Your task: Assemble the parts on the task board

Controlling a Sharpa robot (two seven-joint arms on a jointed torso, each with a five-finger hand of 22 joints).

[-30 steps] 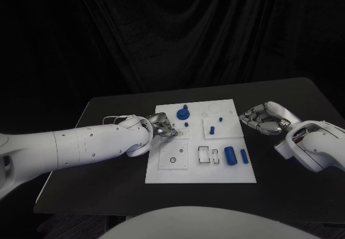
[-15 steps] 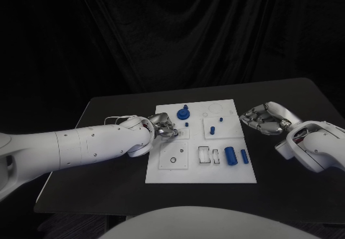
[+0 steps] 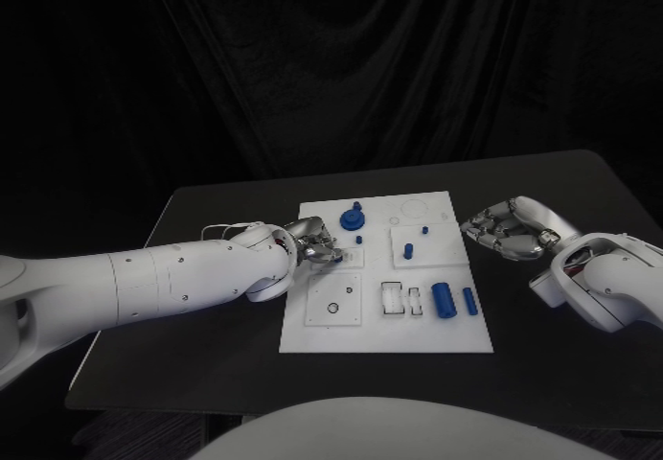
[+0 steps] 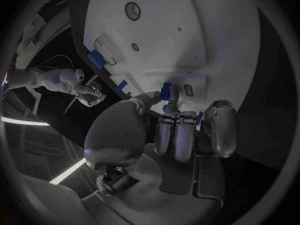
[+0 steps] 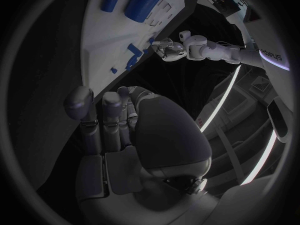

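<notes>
Task board (image 3: 415, 331) mid-table, L hand (image 3: 315, 245) curled at its edge, grip unclear, R hand (image 3: 503, 230) curled, empty.

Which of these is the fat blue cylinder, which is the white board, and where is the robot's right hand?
Fat blue cylinder (image 3: 443, 299): head view, middle of its side.
White task board (image 3: 387, 337): head view, bare near edge.
Silver right hand (image 3: 500, 229): head view, middle of its curled fingers.

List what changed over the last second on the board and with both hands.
Nothing visibly changed. The left hand stays at the task board's left edge, the right hand stays curled beside its right edge, and the blue parts lie as before.
</notes>
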